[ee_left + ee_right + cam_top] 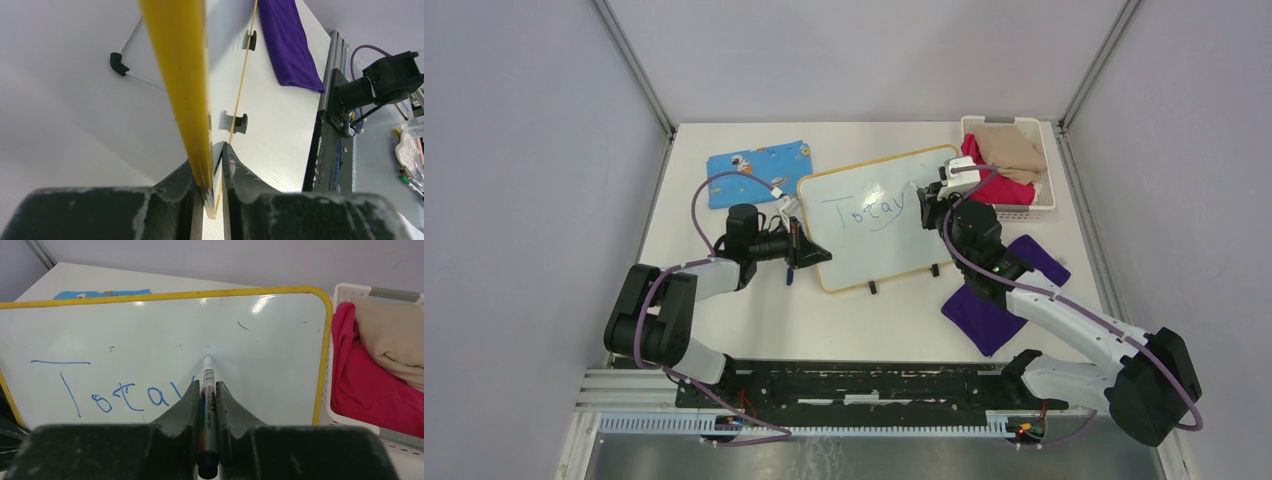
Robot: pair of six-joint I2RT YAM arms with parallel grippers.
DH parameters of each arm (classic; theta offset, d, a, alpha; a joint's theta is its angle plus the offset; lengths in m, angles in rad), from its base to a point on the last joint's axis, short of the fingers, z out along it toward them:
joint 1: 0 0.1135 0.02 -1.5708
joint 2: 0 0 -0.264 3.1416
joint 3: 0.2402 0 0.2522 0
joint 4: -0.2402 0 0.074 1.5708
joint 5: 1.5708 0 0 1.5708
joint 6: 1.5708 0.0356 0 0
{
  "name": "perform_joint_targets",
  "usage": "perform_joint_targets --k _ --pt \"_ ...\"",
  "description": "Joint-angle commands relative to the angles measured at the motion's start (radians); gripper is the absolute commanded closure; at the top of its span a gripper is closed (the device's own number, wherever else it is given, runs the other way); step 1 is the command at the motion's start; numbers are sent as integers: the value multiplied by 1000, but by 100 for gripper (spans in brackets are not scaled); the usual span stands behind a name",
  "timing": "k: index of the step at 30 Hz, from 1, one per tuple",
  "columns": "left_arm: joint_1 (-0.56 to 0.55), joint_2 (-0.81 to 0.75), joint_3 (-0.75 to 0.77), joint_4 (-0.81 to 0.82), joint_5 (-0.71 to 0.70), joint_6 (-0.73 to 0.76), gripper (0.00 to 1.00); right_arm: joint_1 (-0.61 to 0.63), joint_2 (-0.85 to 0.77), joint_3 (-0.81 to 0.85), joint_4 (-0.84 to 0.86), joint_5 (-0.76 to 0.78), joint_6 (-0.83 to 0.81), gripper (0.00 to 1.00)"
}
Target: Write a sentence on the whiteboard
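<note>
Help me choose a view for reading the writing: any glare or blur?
Right wrist: the sentence is sharp, small glare patches on the whiteboard near its top rim. Left wrist: board seen edge-on, its yellow rim soft, no writing visible. Top external: a glare patch by the writing, letters small.

one whiteboard (864,240) sits mid-table, bearing one line of blue writing (869,212) and two black clips (872,288) (934,270) on its 6 o'clock edge. one marker (208,385). two grippers: left gripper (819,253) at the board's 8 o'clock, right gripper (922,206) at its 2 o'clock. four cloths: one blue patterned cloth (759,170) at 11 o'clock, one purple cloth (984,315) at 4 o'clock, one pink cloth (1004,190) and one beige cloth (1009,150) inside the one white basket (1050,170) at 1 o'clock.
</note>
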Motion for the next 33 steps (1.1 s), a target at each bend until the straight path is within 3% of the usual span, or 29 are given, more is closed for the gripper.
perform_joint_targets --k 1,16,33 --pt "-18 -6 11 -60 -91 105 83 -6 -7 -2 34 -13 18 100" --pt "-22 -9 11 -60 -93 106 83 -7 -117 -39 -6 15 13 100" --pt "-24 -8 14 -73 -95 111 83 -30 -60 11 -74 58 17 100"
